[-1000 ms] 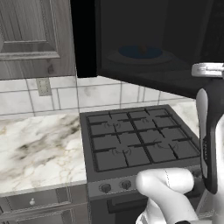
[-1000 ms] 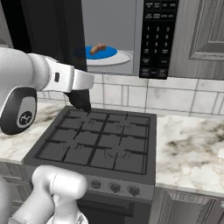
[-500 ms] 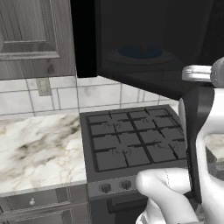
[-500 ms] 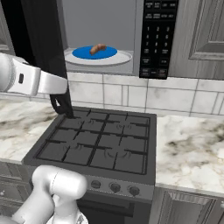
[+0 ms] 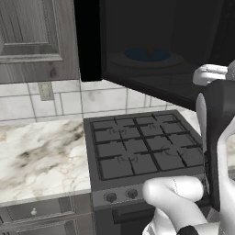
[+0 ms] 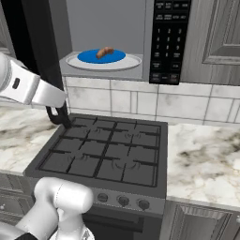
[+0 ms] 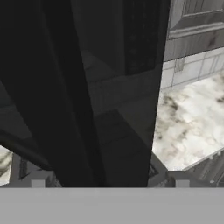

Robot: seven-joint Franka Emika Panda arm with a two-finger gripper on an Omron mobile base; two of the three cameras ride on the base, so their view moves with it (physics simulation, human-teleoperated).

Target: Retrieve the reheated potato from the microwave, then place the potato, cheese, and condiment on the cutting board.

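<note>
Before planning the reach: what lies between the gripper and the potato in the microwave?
In the right base view, the gripper hangs low at the stove's back-left corner; between it and the potato is the microwave's open door.

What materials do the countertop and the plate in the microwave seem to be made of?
The countertop looks like polished marble: white with grey-brown veins, though it may be an imitation. The plate under the potato in the microwave looks like glazed ceramic: smooth and uniformly blue.
</note>
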